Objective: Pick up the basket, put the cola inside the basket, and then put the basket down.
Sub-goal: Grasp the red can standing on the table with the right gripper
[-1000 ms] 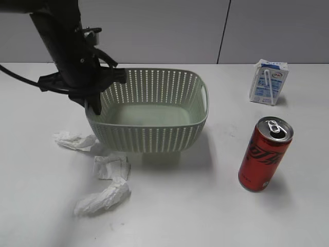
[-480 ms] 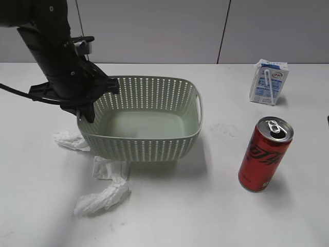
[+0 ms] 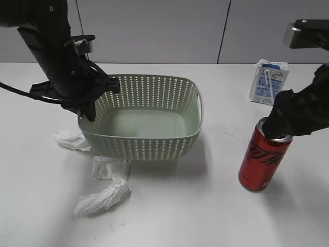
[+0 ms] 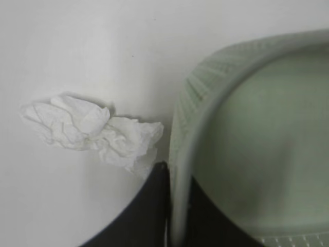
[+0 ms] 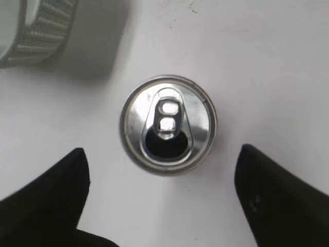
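The pale sage-green basket hangs a little above the white table, tilted, with its left rim pinched in my left gripper, which is shut on it. The basket is empty. The red cola can stands upright on the table at the right. My right gripper hovers just above its silver top, open, with one finger on each side and not touching it.
Crumpled white tissues lie left of and in front of the basket, and one shows in the left wrist view. A blue-and-white drink carton stands at the back right. The basket's corner shows in the right wrist view.
The basket moved left and settled a little lower in my left gripper. My right arm has come into view from the right and now sits over the cola can.
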Robot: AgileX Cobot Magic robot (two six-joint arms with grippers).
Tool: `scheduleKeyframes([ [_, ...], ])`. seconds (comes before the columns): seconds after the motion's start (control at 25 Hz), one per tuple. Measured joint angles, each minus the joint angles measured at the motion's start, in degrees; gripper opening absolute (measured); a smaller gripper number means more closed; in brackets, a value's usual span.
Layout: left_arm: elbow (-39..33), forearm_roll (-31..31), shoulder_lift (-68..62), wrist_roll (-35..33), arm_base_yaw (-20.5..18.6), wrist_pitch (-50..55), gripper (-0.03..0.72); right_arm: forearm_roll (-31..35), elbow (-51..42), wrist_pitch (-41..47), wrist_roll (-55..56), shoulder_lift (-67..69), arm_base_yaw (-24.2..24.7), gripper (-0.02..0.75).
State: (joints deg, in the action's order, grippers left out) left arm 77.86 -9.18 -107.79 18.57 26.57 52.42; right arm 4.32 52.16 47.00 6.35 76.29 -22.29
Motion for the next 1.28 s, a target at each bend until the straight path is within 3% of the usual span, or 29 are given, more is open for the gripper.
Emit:
scheduleKeyframes([
  [0.28, 0.0, 0.0, 0.0, -0.1, 0.0, 0.0, -0.003, -1.8, 0.1, -6.0, 3.4, 3.4, 0.0, 0.676],
  [0.72, 0.0, -0.2, 0.0, -0.1, 0.0, 0.0, -0.003, -2.0, 0.3, -6.6, 3.7, 11.9, 0.0, 0.661],
  [0.84, 0.0, -0.1, 0.0, -0.1, 0.0, 0.0, -0.003, -2.0, 0.3, -6.6, 3.7, 12.9, 0.0, 0.606],
  [0.96, 0.0, -0.1, 0.0, -0.2, 0.0, 0.0, -0.003, -2.2, 0.3, -6.5, 3.8, 12.9, 0.0, 0.496],
  [1.28, 0.0, -0.2, 0.0, -0.3, 0.0, 0.0, -0.003, -3.5, 3.3, -3.0, 3.4, 11.4, 0.0, 0.498],
])
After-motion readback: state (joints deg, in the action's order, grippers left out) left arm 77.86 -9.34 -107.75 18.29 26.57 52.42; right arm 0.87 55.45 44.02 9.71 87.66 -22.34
